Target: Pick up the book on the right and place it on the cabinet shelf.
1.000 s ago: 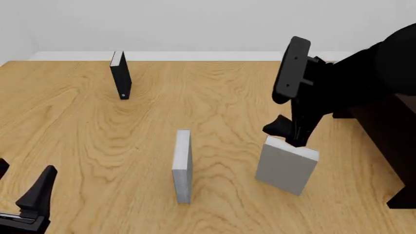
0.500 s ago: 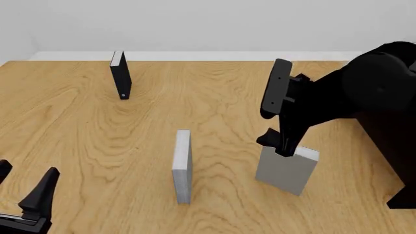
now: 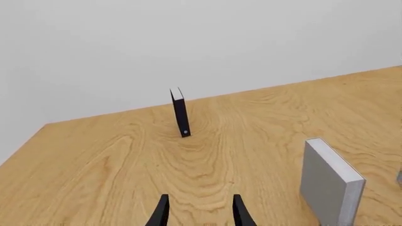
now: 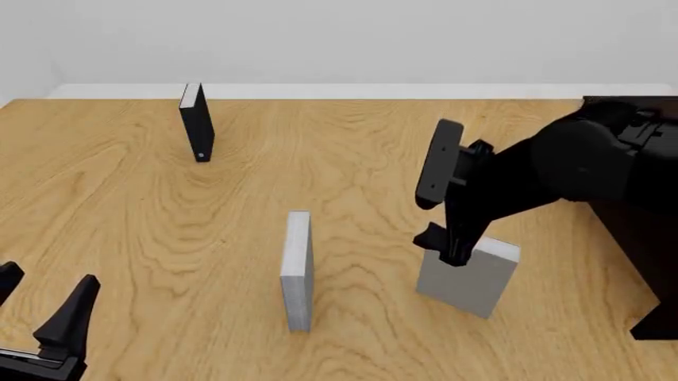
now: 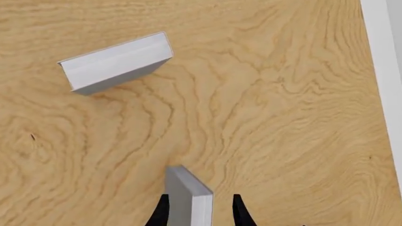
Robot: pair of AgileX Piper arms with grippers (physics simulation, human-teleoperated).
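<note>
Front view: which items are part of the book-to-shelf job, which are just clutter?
Job:
light grey square book, standing on the right
right pincer, open, straddling its top edge
dark cabinet

Clutter:
slim grey book, edge-on, centre
black book, far left
left pincer, open, idle

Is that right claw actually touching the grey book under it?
Cannot tell: the right wrist view shows the right gripper's fingers straddling the book, contact unclear.

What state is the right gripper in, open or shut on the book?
Open. In the right wrist view the right gripper has a finger on each side of the book, with gaps visible; the book stands upright on the table.
</note>
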